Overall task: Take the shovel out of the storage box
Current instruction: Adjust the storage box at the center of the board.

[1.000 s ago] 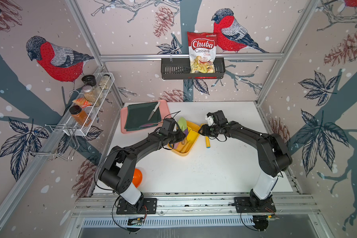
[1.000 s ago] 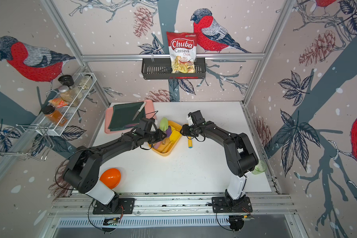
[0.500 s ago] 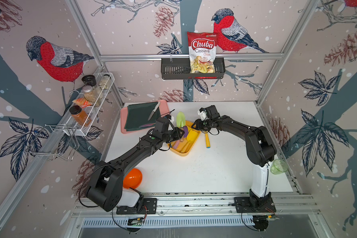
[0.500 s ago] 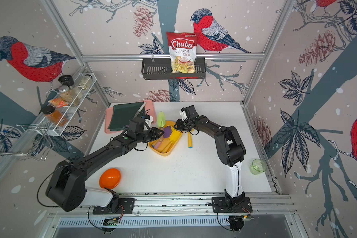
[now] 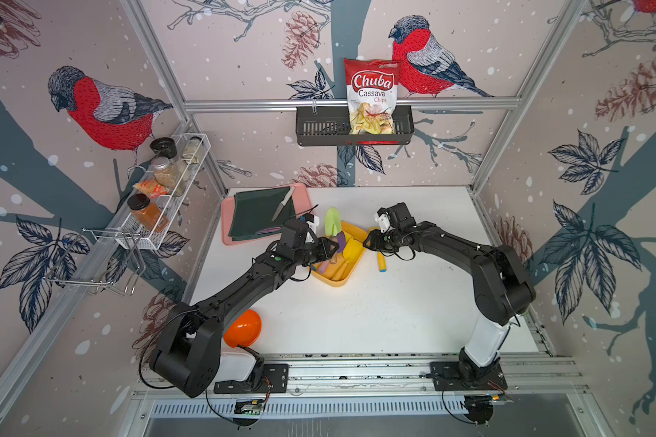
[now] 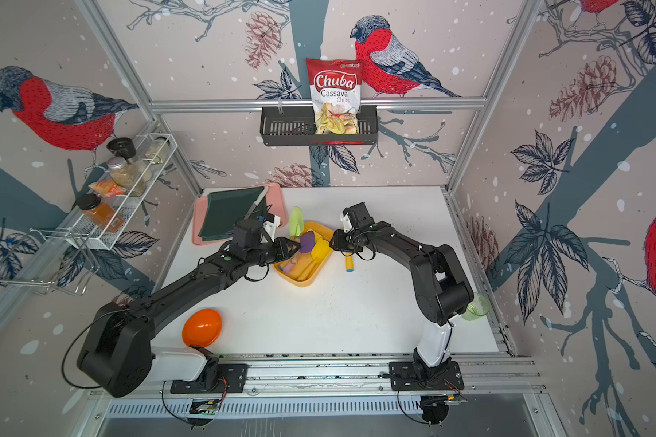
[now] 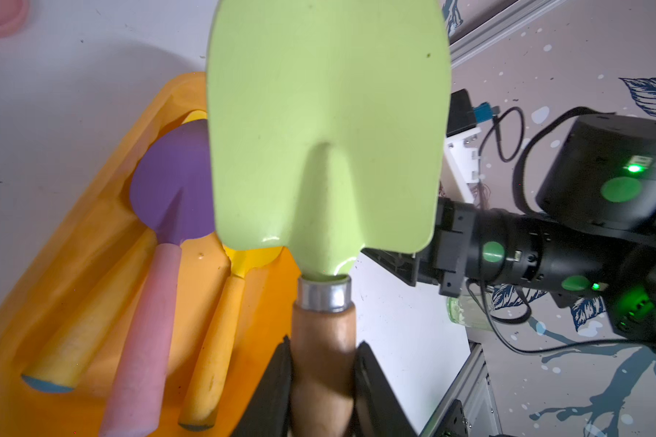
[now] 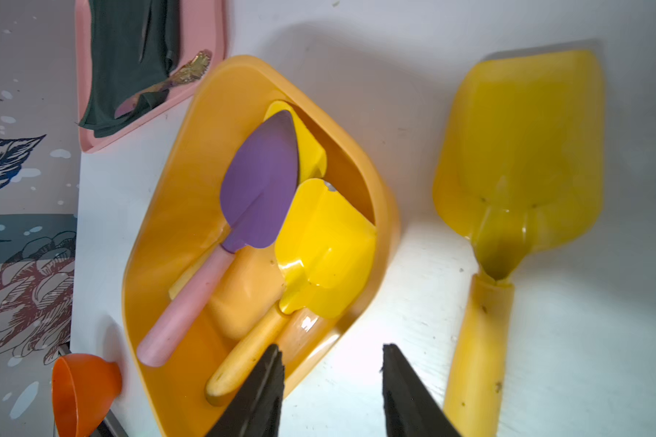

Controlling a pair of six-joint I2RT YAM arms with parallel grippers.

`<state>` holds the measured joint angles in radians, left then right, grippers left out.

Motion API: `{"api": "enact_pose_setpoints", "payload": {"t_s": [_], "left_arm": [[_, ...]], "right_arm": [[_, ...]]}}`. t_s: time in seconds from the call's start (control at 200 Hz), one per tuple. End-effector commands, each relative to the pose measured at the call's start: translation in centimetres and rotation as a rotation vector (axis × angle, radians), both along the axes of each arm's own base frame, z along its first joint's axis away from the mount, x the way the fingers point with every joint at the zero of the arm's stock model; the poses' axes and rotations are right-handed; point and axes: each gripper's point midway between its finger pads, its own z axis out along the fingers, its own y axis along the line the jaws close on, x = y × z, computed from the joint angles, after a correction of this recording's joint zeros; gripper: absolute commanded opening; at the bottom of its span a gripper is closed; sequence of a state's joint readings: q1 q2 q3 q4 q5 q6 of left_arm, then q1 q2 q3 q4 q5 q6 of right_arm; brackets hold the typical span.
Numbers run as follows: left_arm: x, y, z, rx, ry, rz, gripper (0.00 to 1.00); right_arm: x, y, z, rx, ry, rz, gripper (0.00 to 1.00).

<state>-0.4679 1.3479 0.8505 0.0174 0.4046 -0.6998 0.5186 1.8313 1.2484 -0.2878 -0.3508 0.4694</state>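
Note:
The storage box [image 5: 338,279] [image 6: 300,282] is a yellow-orange tub in the middle of the table. My left gripper [image 5: 332,248] [image 7: 322,378] is shut on the wooden handle of a light green shovel [image 5: 333,224] [image 7: 326,132], held raised over the box's far end. A purple shovel [image 8: 260,181] with a pink handle and a yellow shovel [image 8: 326,242] lie inside the box [image 8: 160,212]. My right gripper [image 5: 366,242] [image 8: 333,348] is open and holds nothing, above the box's right rim. Another yellow shovel [image 8: 519,151] [image 5: 381,261] lies on the table beside it.
A pink tray [image 5: 226,212] with a dark green cloth and a knife sits at the back left. An orange bowl [image 5: 243,327] stands by the left arm's base, a green cup [image 6: 476,306] behind the right arm. A black basket [image 5: 319,130] with a chips bag hangs on the back wall.
My left gripper has kept its hold on the green shovel, lifting it higher. My right gripper shifted briefly and is back beside the box's right rim.

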Motion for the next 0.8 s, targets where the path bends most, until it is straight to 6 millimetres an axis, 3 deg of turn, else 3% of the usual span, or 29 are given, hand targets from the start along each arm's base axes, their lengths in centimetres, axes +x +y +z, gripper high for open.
{"api": "enact_pose_setpoints", "payload": {"t_s": [0.0, 0.335, 0.58, 0.685, 0.795], "left_arm": [[0.3, -0.8, 3.1, -0.079, -0.106, -0.034, 0.0], [-1.3, 0.1, 4.2, -0.092, -0.16, -0.035, 0.0], [-2.2, -0.3, 5.3, -0.174, -0.214, -0.069, 0.0], [-2.7, -0.5, 6.6, -0.217, -0.265, -0.094, 0.0], [-3.5, -1.0, 8.8, -0.288, -0.344, -0.144, 0.0]], "right_arm": [[0.8, 1.3, 0.6, 0.051, -0.021, 0.02, 0.46], [4.3, 4.3, 0.6, 0.086, -0.023, 0.068, 0.46], [6.6, 6.6, 1.0, 0.116, -0.032, 0.119, 0.47], [7.2, 6.1, 2.7, 0.119, -0.068, 0.119, 0.49], [6.8, 4.4, 6.6, 0.168, -0.139, 0.122, 0.52]]}}
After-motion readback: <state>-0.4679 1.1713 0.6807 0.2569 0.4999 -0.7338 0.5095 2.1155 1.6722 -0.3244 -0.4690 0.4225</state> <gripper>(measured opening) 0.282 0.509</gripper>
